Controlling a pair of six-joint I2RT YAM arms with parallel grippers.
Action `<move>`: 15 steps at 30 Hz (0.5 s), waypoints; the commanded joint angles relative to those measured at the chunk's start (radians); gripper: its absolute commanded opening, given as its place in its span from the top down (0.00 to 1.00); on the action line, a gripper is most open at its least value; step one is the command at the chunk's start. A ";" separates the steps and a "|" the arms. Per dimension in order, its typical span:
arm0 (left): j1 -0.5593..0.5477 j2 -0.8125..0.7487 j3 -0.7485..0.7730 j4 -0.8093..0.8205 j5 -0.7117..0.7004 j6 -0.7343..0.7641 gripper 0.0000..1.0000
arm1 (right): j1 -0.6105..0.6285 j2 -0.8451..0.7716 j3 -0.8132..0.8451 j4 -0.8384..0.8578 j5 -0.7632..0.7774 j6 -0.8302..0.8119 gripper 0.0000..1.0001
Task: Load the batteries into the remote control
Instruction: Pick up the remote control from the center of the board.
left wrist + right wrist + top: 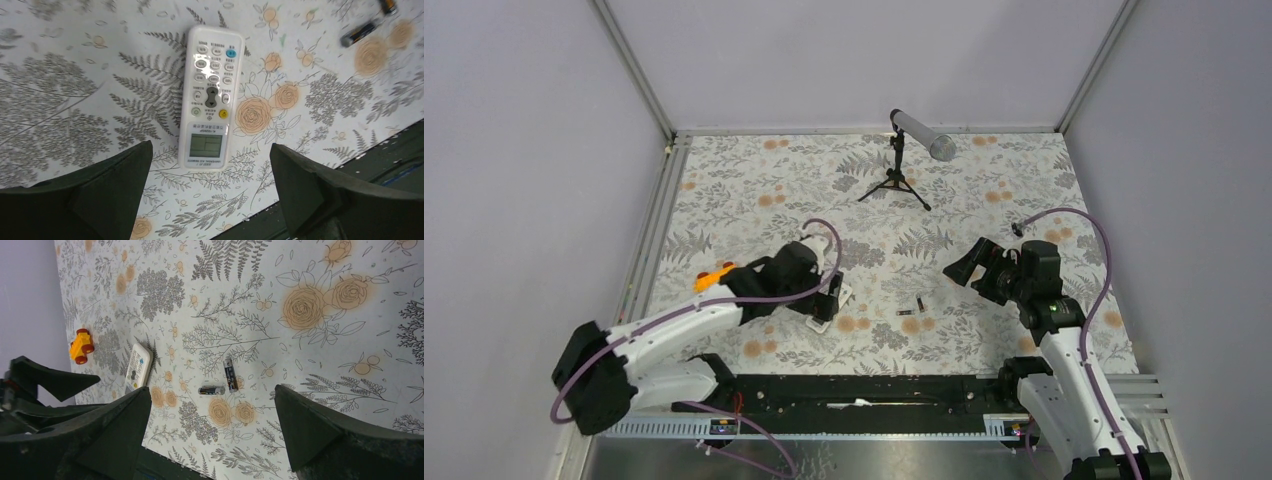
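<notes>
Both hands are fully open and empty. The left hand (210, 155) hovers over the remote control (210, 97), which lies face up on the worktop (60, 100); the battery bay is presumably underneath. The remote looks rigid, light and smooth, so grip it across the long edges. The batteries (230, 375) lie loose nearby, below the right hand (212, 392), and are likely to roll. The toy car (81, 345) stands well apart.

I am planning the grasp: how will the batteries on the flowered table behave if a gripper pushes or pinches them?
The batteries are slim cylinders lying on their sides, so a sideways push would probably roll them. They look rigid and small, so likely light and stiff under a pinch. Their smooth casing may slip.
</notes>
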 commanded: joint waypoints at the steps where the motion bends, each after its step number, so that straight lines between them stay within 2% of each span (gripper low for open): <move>1: -0.092 0.108 -0.008 0.140 -0.098 -0.053 0.01 | 0.000 -0.003 -0.010 0.024 -0.004 0.017 0.00; 5: -0.151 0.195 -0.004 0.159 -0.149 -0.056 0.01 | 0.000 0.011 -0.007 0.004 0.006 0.012 0.00; 15: -0.157 0.298 -0.030 0.178 -0.219 -0.083 0.06 | 0.000 0.007 -0.017 -0.030 0.018 0.015 0.00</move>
